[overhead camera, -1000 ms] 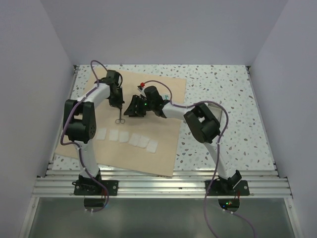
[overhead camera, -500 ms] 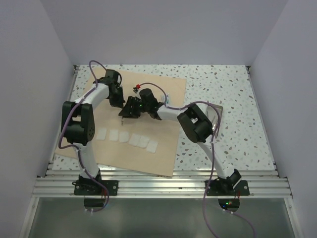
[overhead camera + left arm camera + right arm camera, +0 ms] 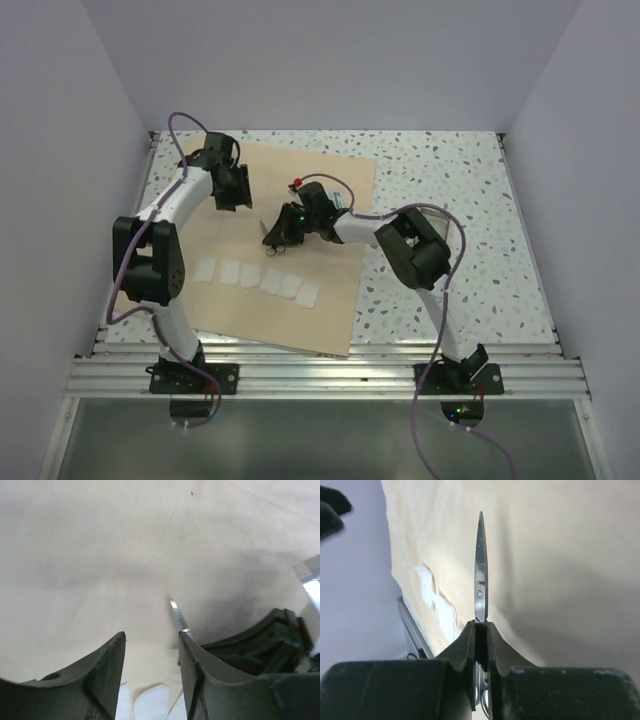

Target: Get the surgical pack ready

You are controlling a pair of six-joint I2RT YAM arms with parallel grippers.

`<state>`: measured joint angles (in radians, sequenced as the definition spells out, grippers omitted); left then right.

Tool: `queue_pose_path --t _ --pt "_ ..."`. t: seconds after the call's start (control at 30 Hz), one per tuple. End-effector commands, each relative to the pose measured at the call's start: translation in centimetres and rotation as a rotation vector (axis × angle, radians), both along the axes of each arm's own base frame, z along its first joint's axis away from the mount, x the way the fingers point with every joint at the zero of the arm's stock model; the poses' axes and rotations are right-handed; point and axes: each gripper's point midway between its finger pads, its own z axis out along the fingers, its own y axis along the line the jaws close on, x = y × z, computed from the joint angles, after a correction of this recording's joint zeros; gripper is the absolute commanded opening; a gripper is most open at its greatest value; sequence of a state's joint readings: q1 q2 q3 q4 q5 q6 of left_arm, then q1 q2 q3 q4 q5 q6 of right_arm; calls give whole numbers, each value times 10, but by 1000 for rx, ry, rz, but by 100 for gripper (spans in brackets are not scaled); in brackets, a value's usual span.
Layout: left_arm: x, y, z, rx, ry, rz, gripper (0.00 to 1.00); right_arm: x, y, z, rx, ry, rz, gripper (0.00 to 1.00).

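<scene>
Gripping the steel scissors just behind the pivot, the right claw holds them over the tan wrap sheet. The left claw stands open and empty near the blade tip.

Soft, even overhead light; the top view is bright and sharp. Both wrist views blur up close, a broad grey shadow crosses the sheet, the scissors glint

Bare wrap sheet between left claw and scissors in right claw
</scene>
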<state>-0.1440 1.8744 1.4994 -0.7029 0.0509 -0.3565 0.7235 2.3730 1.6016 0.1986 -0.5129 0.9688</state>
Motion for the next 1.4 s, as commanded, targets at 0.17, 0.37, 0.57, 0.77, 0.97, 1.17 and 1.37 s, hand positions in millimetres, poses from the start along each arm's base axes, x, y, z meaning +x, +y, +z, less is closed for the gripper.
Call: queue_pose_path --t 0.17,0.37,0.57,0.77,0.97,1.17,1.37 --pt "-31 1 68 -30 -111 -11 57 -6 -179 97 -270 -89 -196 0" --pt "-84 -23 46 -89 -63 -73 56 -33 -327 113 -521 -101 -364 0" --pt "-104 -24 38 -124 -52 -115 57 -45 -404 81 -607 -8 -502 0" --pt "-109 -44 48 -248 -79 -194 60 -25 -415 39 -633 2 -509 0" --pt "-132 -63 35 -295 -30 -232 66 -19 -428 28 -694 -5 -482 0" --pt "-141 -84 30 -299 -14 -262 65 -15 -424 20 -652 2 -462 0" --pt "-136 -93 24 -217 45 -247 63 -10 -422 15 -648 42 -456 28"
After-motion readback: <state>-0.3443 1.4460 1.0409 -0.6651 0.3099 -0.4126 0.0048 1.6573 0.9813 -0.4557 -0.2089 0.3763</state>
